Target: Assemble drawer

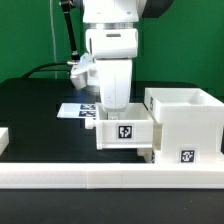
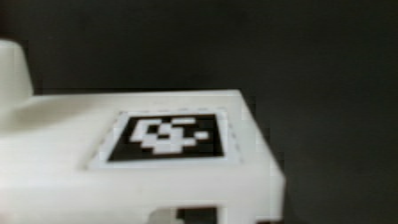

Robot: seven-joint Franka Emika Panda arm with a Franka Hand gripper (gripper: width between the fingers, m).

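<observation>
My gripper (image 1: 113, 108) sits over the tray (image 1: 124, 131) beside the housing (image 1: 186, 122); whether it pinches, I cannot tell; next, I judge, sliding it squarely in.

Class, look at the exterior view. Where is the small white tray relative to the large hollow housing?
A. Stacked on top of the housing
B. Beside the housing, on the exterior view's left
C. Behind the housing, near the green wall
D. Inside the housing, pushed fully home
B: the tray sits against the housing on the exterior view's left, under the arm.
</observation>
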